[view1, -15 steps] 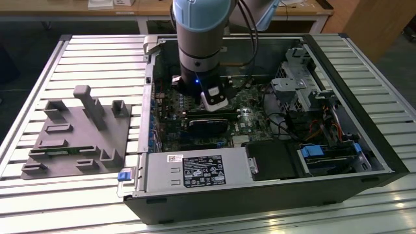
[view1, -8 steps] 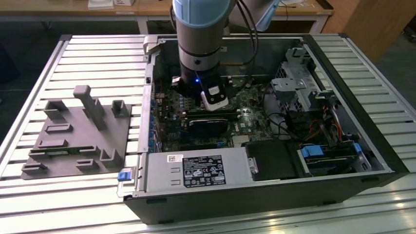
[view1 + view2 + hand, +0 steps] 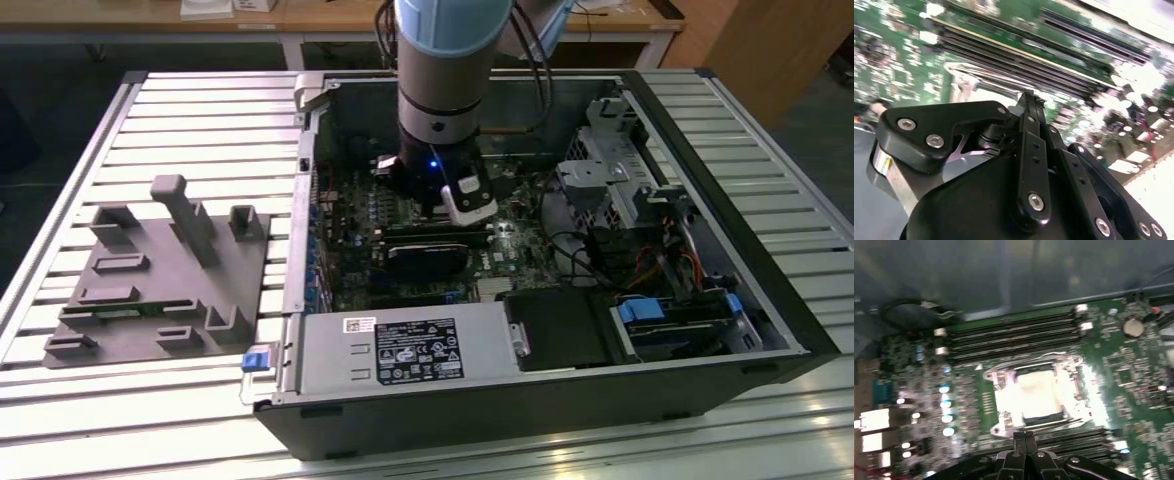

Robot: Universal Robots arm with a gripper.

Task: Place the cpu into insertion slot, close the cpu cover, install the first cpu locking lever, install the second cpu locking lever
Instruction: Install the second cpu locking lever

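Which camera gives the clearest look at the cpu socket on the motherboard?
The first wrist view: the insertion slot sits whole and mid-frame, glaring under light. The second wrist view catches only a bright sliver behind the gripper. In the exterior view the arm covers that spot.

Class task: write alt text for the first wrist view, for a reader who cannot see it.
A square silvery socket with a pale metal chip in its centre sits on a green motherboard, under strong glare. The black gripper, fingertips together, hangs beside the socket's edge. Long dark memory slots run along the socket's far side.
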